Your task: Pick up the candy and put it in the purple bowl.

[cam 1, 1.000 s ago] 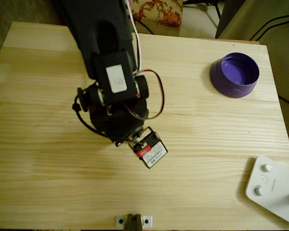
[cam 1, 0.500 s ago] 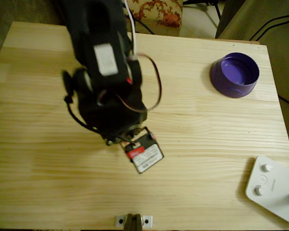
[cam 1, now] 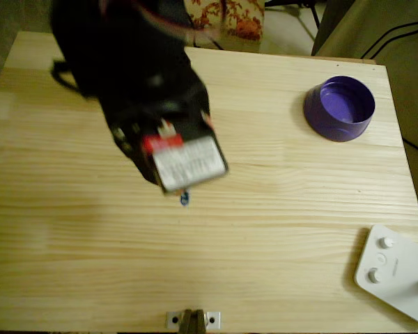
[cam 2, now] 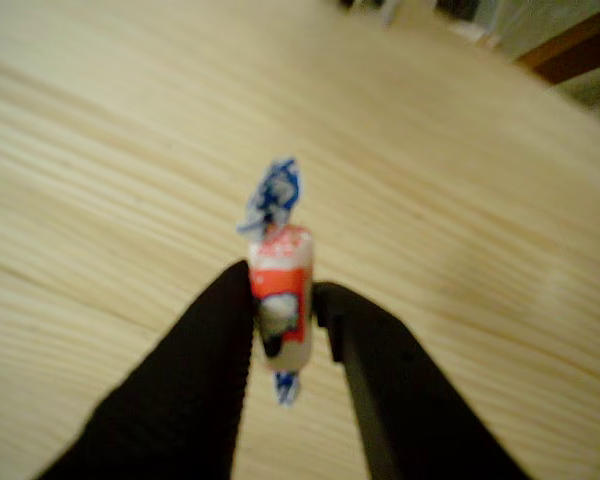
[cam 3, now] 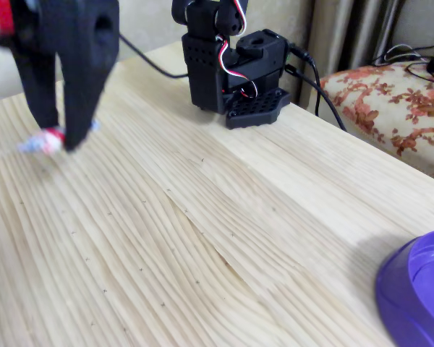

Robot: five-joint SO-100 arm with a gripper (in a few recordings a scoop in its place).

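wrist view: the hand (cam 2: 290,325) has its two black fingers (cam 2: 195,385) drawn in close, with the candy (cam 2: 280,300) pinched between them, so it is closed about the sweet and nothing else. the candy stands on end in the grip, its white and orange-red body between the fingertips, one blue-and-white twisted end sticking out beyond them and the other twisted end poking out on the near side. the wooden bench (cam 2: 100,150) is a blur behind it. in the fixed view the hand (cam 3: 54,141) hangs over the bench (cam 3: 202,238) with the candy (cam 3: 43,141) at its tips, a pale twist showing to the left of the fingers; whether the sweet touches the wood there i cannot tell. in the overhead view the arm is smeared by motion, and a small blue speck of the candy (cam 1: 184,200) shows just below the blurred hand (cam 1: 183,189). the purple bowl (cam 1: 339,108) sits well apart from the hand, off to its right and higher in that picture, and a white device with knobs (cam 1: 393,273) lies far to its lower right.
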